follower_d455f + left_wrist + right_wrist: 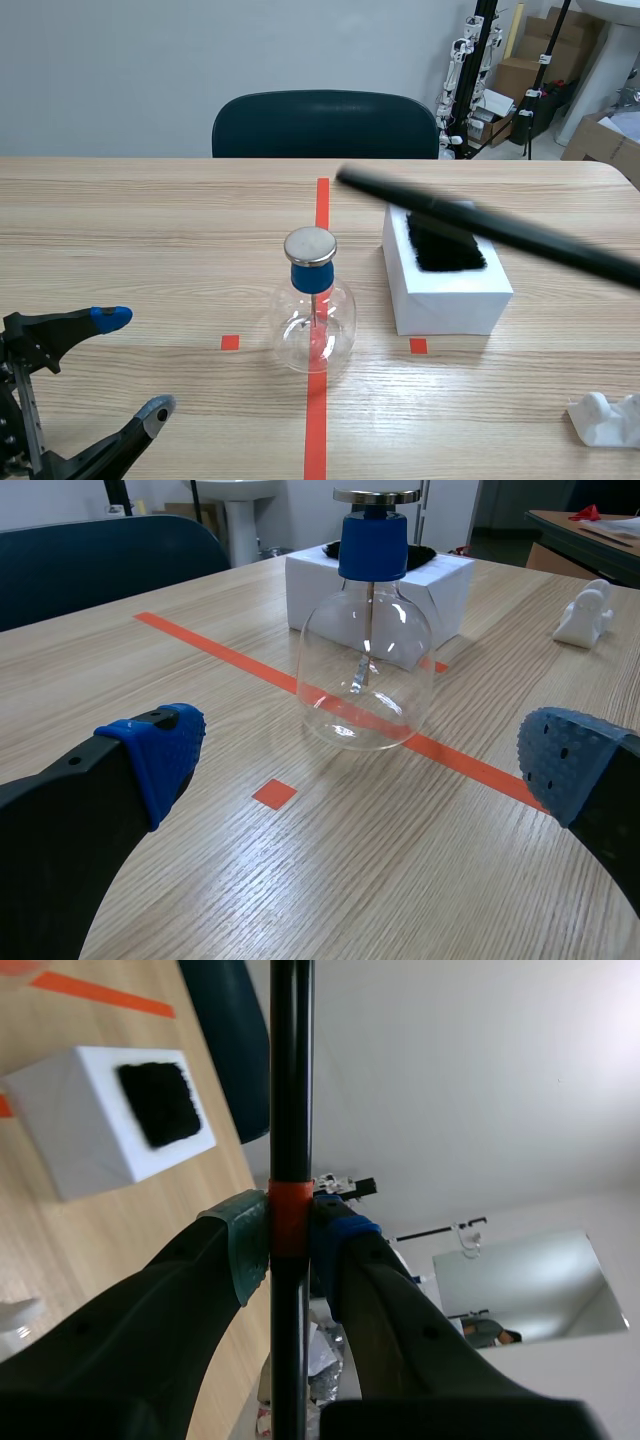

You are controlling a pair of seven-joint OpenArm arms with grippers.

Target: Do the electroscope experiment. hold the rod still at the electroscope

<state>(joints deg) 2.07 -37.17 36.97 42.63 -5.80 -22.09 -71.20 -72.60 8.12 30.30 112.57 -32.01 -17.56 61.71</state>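
Rod (480, 222) pinched by right jaws, slanting over box (450, 295) toward electroscope (314, 310) | left jaws spread, low, facing it.

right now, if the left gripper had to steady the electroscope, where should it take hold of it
Probably the blue stopper under the metal disc, with the open left gripper coming in level from its own side. The stopper is narrow and nearly straight-sided; the glass bulb below is wide, round and slick, and the disc should stay free for the rod.
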